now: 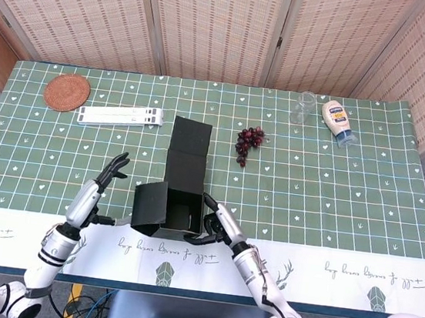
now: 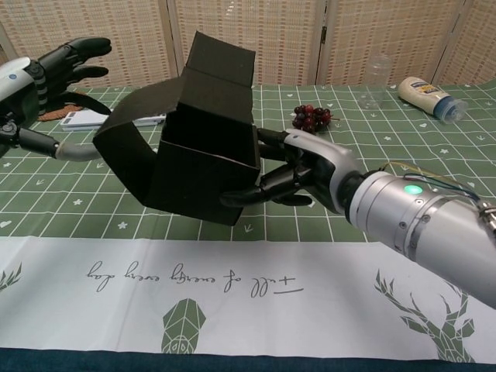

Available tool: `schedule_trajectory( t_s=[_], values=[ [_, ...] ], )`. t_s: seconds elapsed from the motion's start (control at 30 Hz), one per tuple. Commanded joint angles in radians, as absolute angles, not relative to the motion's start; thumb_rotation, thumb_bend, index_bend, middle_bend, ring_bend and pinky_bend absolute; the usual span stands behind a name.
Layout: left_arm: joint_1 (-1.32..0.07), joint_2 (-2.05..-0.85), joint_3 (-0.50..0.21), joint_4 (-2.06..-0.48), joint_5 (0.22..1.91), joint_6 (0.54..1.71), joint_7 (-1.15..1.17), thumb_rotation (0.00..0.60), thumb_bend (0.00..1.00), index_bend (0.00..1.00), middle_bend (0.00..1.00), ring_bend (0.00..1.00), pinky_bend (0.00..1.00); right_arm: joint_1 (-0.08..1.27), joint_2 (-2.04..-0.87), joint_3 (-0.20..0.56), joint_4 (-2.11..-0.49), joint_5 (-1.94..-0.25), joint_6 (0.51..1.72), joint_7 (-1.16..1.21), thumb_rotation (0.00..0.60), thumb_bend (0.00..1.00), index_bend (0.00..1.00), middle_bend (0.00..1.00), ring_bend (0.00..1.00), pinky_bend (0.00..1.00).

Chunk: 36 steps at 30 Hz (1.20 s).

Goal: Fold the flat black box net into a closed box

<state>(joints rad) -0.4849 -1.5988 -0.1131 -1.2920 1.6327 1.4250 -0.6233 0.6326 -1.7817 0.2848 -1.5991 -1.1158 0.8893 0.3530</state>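
Observation:
The black box [image 1: 178, 172] is held tilted and partly folded above the table near the front edge, its cavity open at the top. Its long lid panel [image 1: 190, 137] stretches away from me and a side flap [image 1: 148, 207] hangs out to the left. In the chest view the box [image 2: 205, 155] fills the centre. My right hand [image 1: 216, 223] clasps the front right corner, fingers [image 2: 271, 147] on the right wall and thumb along the front wall, as the chest view of that hand [image 2: 298, 174] confirms. My left hand [image 1: 105, 177] hovers with spread fingers left of the flap, thumb tip touching it; it also shows in the chest view [image 2: 58, 66].
A woven coaster [image 1: 67, 91] and a flat white folding stand [image 1: 121, 116] lie at the back left. Dark grapes [image 1: 248, 142] sit just right of the lid panel. A glass [image 1: 304, 107] and a mayonnaise bottle [image 1: 339, 122] are at the back right.

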Motion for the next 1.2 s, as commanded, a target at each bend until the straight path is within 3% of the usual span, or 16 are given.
schedule_trajectory(
  t_s=[0.03,0.17,0.3,0.63,0.83,1.2],
  values=[
    [-0.505,-1.625,-0.111,-1.248,1.652,1.424,-0.594,0.600,0.08,0.11,0.00,0.16,0.37,0.645,-1.783,0.285,-1.591,-1.098,0.884,0.315,0.600,0.39,0.27,0.42,0.82,1.00],
    [-0.518,-1.666,-0.103,-1.171,1.677,1.444,-0.573,0.600,0.08,0.20,0.07,0.26,0.46,0.661,-1.785,0.285,-1.579,-1.070,0.873,0.267,0.600,0.39,0.27,0.42,0.82,1.00],
    [-0.528,-1.718,-0.084,-1.064,1.704,1.466,-0.569,0.600,0.08,0.27,0.14,0.32,0.49,0.682,-1.796,0.287,-1.556,-1.038,0.855,0.223,0.600,0.39,0.27,0.42,0.82,1.00],
    [-0.550,-1.836,-0.046,-0.802,1.749,1.529,-0.636,0.600,0.08,0.33,0.23,0.40,0.57,0.726,-1.838,0.292,-1.487,-0.989,0.832,0.150,0.600,0.39,0.27,0.42,0.82,1.00],
    [-0.568,-1.905,-0.031,-0.635,1.766,1.574,-0.639,0.600,0.08,0.37,0.27,0.66,0.75,0.738,-1.849,0.290,-1.467,-0.983,0.825,0.127,0.600,0.39,0.27,0.42,0.82,1.00],
    [-0.569,-1.940,0.000,-0.526,1.766,1.636,-0.688,0.600,0.08,0.36,0.28,0.71,0.78,0.744,-1.850,0.289,-1.460,-0.975,0.818,0.109,0.600,0.41,0.27,0.43,0.82,1.00]
  ],
)
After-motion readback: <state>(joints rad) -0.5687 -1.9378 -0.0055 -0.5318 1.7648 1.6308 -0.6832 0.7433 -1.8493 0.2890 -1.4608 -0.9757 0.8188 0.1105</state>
